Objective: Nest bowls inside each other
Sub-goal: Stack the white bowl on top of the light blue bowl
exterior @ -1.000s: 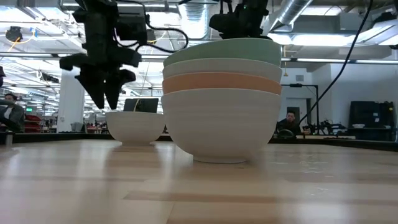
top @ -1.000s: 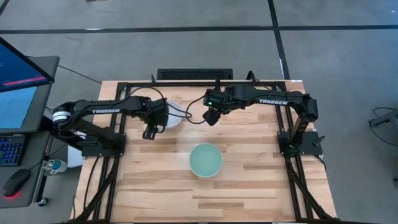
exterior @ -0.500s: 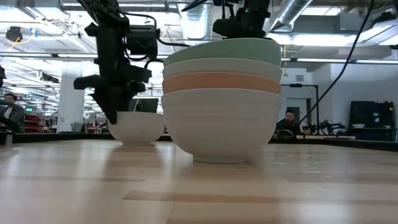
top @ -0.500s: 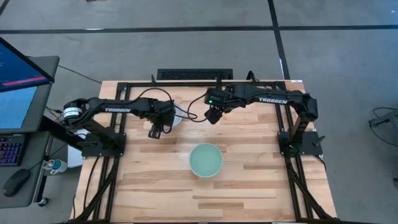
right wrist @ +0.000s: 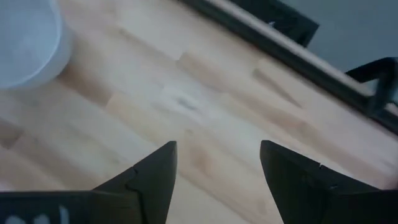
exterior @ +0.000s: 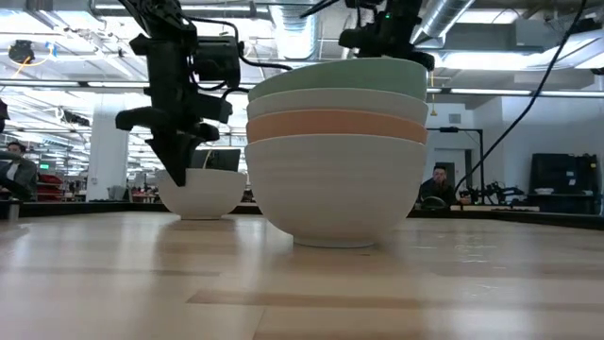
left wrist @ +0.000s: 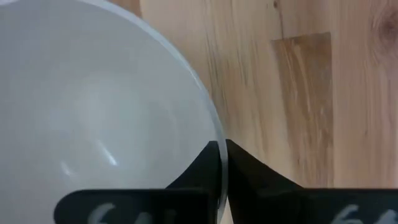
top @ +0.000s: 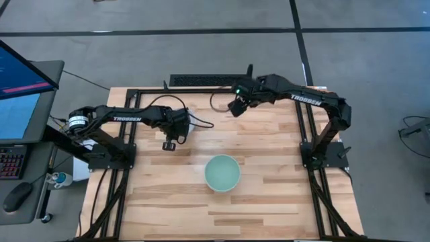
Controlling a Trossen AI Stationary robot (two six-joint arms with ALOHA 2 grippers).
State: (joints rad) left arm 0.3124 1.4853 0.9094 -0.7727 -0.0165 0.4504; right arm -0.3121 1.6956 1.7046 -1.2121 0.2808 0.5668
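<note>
A lone white bowl rests on its base at the table's far left, mostly hidden under my left arm in the high view. My left gripper stands over its left rim, shut on it. A stack of nested bowls sits mid-table on the base of a white bowl, with orange, white and mint green bowls inside it. My right gripper hangs open above the far part of the table, holding nothing. My left gripper holds the lone white bowl by its rim on the table's left side. One finger is inside the bowl and the other outside, both pointing down from above. The bowl stands upright with its base on the table.
A black metal frame runs along the table's far edge and down both sides. Bare wood lies around the stack and toward the near edge. A monitor and keyboard stand off the table's left. People show in the room beyond.
My left gripper has come down and a little rightward onto the white bowl's rim and has shut on it. My right gripper has drawn away toward the table's far edge, staying open. The bowls have kept their places.
</note>
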